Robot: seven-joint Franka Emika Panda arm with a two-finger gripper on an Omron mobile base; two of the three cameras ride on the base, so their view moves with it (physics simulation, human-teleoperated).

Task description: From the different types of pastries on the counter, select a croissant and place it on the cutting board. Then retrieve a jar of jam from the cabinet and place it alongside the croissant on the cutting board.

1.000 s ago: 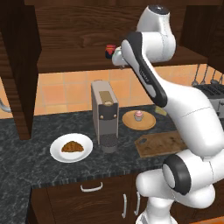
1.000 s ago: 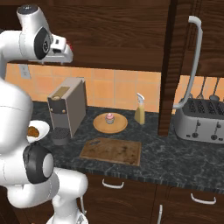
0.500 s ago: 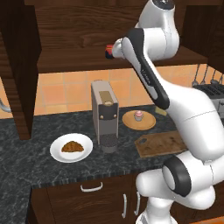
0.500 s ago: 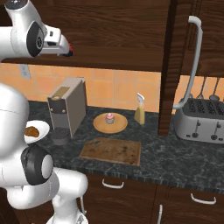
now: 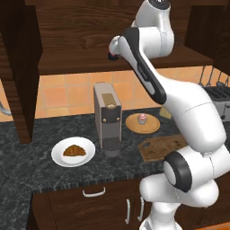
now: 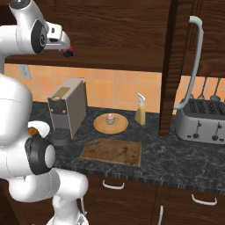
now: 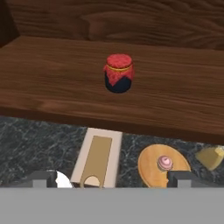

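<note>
The jar of jam (image 7: pixel 118 73) stands upright on the plank shelf of the cabinet (image 7: pixel 52 87), ahead of the gripper (image 7: pixel 112 177) and well apart from it, a little back from the shelf's front edge. In the hand view the two dark finger tips (image 7: pixel 41 178) sit wide apart at the bottom, with nothing between them, so the hand is spread and empty. In the right base view the jar (image 6: pixel 67 52) shows as a small red and dark spot just beyond the end of the raised hand.

The arm (image 5: pixel 148 67) reaches up from the base and folds at the elbow, so that the hand comes level with the shelf and points into the cabinet, above the coffee machine (image 5: pixel 108 119).

Below the shelf, on the counter (image 5: pixel 27 157), the croissant (image 5: pixel 74 151) lies on a white plate (image 5: pixel 58 157) to the left of the coffee machine. To the right of the machine a round wooden plate (image 6: pixel 118 127) carries the pink-frosted cupcake (image 6: pixel 110 118). The cutting board (image 6: pixel 112 152) lies flat in front of that plate, nearer the counter's edge, with nothing on it. A yellowish spray bottle (image 6: pixel 140 115) stands to the right of the round plate, and a toaster (image 6: pixel 202 124) farther right.
</note>
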